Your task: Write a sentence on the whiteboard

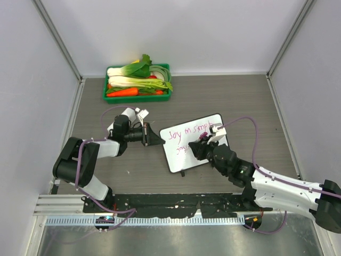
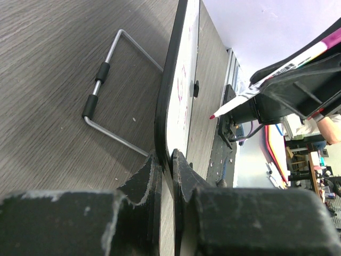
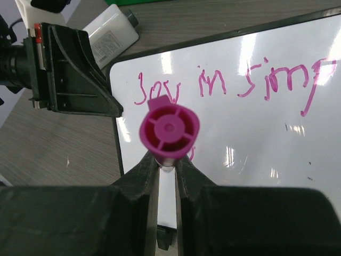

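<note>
The whiteboard (image 1: 205, 152) stands tilted in the middle of the table. My left gripper (image 1: 159, 140) is shut on its left edge, and the left wrist view shows the dark rim (image 2: 165, 101) pinched between the jaws of that gripper (image 2: 167, 162). The pink sentence (image 1: 186, 130) runs across the top of the board and reads "Joy in simp" (image 3: 224, 82) in the right wrist view, with a second line started below it. My right gripper (image 3: 168, 160) is shut on a magenta marker (image 3: 169, 128). The marker's tip (image 2: 212, 116) is held off the board face.
A green tray (image 1: 106, 97) of vegetables sits at the back left. The board's wire stand (image 2: 104, 72) rests on the table behind it. Grey walls close in on three sides. The arms' base rail (image 1: 176, 204) runs along the near edge.
</note>
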Robot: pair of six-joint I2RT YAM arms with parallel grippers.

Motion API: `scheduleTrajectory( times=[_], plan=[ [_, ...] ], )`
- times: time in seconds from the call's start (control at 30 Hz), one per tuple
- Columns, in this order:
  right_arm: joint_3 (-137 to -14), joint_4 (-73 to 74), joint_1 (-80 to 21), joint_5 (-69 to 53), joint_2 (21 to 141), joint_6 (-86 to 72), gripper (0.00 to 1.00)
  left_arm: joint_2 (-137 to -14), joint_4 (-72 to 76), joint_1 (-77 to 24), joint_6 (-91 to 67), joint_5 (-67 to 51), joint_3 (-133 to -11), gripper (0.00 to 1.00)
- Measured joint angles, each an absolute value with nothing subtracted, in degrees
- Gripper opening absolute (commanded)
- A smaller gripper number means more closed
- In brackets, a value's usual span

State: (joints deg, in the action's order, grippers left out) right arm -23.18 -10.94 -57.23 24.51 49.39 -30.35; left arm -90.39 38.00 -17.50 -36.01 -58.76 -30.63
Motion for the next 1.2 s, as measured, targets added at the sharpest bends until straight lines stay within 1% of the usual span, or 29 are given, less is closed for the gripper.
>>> scheduleTrajectory(
  times=[0.2,0.4,1.2],
  plan=[
    [-23.3,-10.8,-54.8,25.6,47.9,-30.3,0.02,-90.4,38.0,-17.5,-36.0,-58.8,-30.6,0.00],
    [-24.8,-10.2,-52.3,26.7,51.5,-30.0,0.02,-90.4,38.0,-17.5,-36.0,-58.8,-30.6,0.00],
    [-25.0,-13.1,-50.9,25.8,54.8,-29.9,0.01,-90.4,38.0,-17.5,-36.0,-58.7,-30.6,0.00]
  ],
)
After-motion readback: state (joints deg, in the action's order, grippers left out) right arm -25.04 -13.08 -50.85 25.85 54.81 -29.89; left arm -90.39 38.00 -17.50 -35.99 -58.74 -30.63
